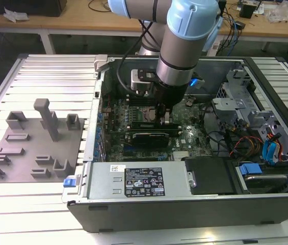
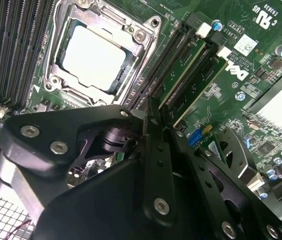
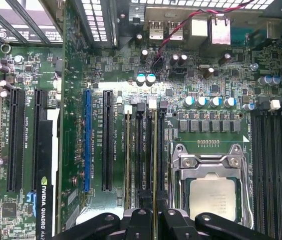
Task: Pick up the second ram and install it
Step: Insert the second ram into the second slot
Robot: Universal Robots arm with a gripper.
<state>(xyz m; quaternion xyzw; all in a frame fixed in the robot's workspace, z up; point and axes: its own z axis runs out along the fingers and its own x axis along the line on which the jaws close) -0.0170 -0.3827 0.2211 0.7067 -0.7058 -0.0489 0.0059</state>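
The end effector [image 1: 165,120] is down inside the open computer case [image 1: 184,204], at about 3 o'clock of the processor socket [image 1: 142,115] in the exterior view and at about 12 o'clock of the black graphics card [image 1: 151,137]. Its fingers are drawn nearly together. In the first wrist view they straddle the thin top edge of the second ram [image 3: 154,165], so I judge it clamped between them.

The stick stands on edge in line with a memory slot, one empty black slot away from the socket [image 3: 211,190]. Another memory stick [image 3: 128,160] stands two slots further out. In the second wrist view the second ram [image 2: 180,75] shows as a green board rising from its slot, running from the fingertips [image 2: 150,112] toward a white latch [image 2: 204,31].

I cannot tell whether the stick is fully seated. The grip sits near the middle of it, not at one end.

- Push straight down along the slot, with no twist, or one end may ride high.
- Keep the board upright and parallel to its neighbour.
- Watch the white latch at the far end; seating looks done only when it closes against the board.

The grey fixture plate [image 1: 31,148] lies on the bench [image 1: 47,76] at 9 o'clock of the case.
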